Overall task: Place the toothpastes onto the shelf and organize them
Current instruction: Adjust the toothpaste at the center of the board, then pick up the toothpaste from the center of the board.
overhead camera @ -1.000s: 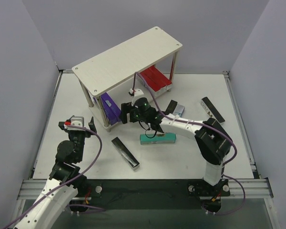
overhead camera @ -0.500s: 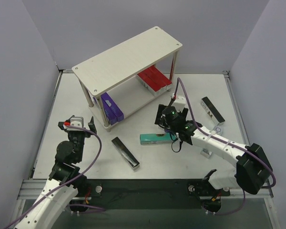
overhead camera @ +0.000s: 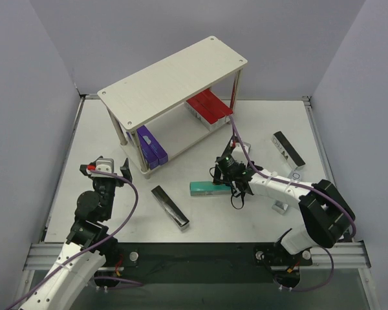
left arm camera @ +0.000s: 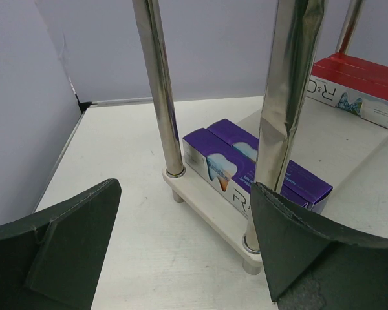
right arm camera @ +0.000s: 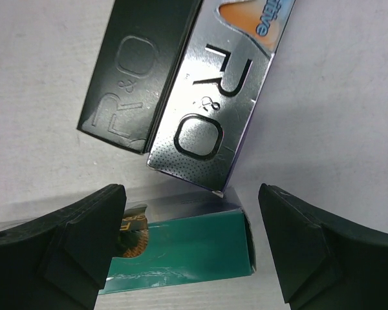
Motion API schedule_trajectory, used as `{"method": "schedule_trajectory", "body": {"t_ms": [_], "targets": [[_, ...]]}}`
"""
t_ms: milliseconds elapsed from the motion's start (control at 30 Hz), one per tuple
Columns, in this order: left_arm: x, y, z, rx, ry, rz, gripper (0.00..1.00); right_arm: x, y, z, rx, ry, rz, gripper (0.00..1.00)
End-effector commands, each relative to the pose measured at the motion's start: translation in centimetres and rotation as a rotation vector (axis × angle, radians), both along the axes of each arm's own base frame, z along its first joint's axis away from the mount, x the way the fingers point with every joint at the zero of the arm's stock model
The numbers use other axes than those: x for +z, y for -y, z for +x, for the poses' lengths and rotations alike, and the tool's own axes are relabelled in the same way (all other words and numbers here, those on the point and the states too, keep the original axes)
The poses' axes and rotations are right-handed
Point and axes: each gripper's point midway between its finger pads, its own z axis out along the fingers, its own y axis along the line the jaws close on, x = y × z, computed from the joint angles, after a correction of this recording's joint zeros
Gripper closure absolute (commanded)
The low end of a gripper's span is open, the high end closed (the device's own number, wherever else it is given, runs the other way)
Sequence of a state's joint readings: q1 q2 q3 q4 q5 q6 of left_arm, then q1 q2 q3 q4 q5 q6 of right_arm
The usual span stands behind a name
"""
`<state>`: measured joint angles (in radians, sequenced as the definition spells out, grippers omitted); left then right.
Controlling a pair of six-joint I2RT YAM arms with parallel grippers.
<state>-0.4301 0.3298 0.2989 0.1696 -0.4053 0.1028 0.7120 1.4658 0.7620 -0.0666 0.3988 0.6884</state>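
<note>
The shelf [overhead camera: 174, 74] stands at the back, with red toothpastes [overhead camera: 210, 106] and purple toothpastes [overhead camera: 152, 147] on its lower board. A teal toothpaste [overhead camera: 204, 188] lies on the table, with black ones further left [overhead camera: 170, 206] and at the right [overhead camera: 288, 148]. My right gripper [overhead camera: 226, 175] is open just above the teal carton's right end [right arm camera: 187, 252]; a black carton [right arm camera: 139, 71] and a silver one [right arm camera: 220, 90] lie just beyond. My left gripper [overhead camera: 107, 169] is open and empty, facing the shelf's front leg [left arm camera: 158, 90] and the purple cartons [left arm camera: 246, 168].
The shelf's metal legs [left arm camera: 284, 116] stand close in front of my left gripper. A small grey object [overhead camera: 281, 206] lies under my right arm's forearm. Walls enclose the table on the left, back and right.
My right gripper has left the shelf's front by the purple cartons, swung right, then come down over the teal carton's right end. The left arm has not moved.
</note>
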Motion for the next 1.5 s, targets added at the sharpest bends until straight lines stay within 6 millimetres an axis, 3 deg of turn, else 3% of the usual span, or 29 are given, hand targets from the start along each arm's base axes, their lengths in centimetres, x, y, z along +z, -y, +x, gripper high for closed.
{"method": "schedule_trajectory", "body": {"t_ms": [0, 133, 233, 300, 567, 700, 900, 1067, 1300, 1467], "targets": [[1.4, 0.6, 0.0, -0.028, 0.045, -0.034, 0.07, -0.4, -0.6, 0.0, -0.002, -0.04, 0.025, 0.13], [1.4, 0.7, -0.1, -0.032, 0.046, -0.033, 0.07, -0.9, -0.8, -2.6, 0.006, -0.131, 0.027, 0.14], [1.4, 0.8, -0.1, -0.035, 0.043, -0.031, 0.07, -0.1, -1.7, -4.7, 0.033, -0.164, 0.053, 0.15], [1.5, 0.7, -0.1, -0.035, 0.048, -0.031, 0.07, 0.4, -1.6, -5.0, 0.029, -0.155, 0.066, 0.15], [1.3, 1.0, -0.1, -0.044, 0.042, -0.027, 0.07, 2.1, 2.0, -0.2, -0.09, 0.013, -0.044, 0.16], [1.4, 1.1, -0.2, -0.049, 0.043, -0.03, 0.07, 1.9, 1.0, 2.2, -0.055, 0.033, -0.016, 0.16], [1.4, 1.0, -0.2, -0.045, 0.044, -0.026, 0.07, 0.4, -0.8, 3.4, 0.017, 0.006, 0.01, 0.16], [1.4, 1.1, -0.2, -0.045, 0.046, -0.027, 0.07, -0.9, 2.3, 2.2, -0.059, -0.033, -0.023, 0.17], [1.4, 1.0, -0.2, -0.042, 0.046, -0.025, 0.07, -0.5, 8.1, 0.5, -0.201, -0.039, 0.003, 0.18], [1.4, 1.1, -0.1, -0.046, 0.044, -0.024, 0.07, 0.6, 8.1, 0.9, -0.14, -0.018, 0.039, 0.18]]}}
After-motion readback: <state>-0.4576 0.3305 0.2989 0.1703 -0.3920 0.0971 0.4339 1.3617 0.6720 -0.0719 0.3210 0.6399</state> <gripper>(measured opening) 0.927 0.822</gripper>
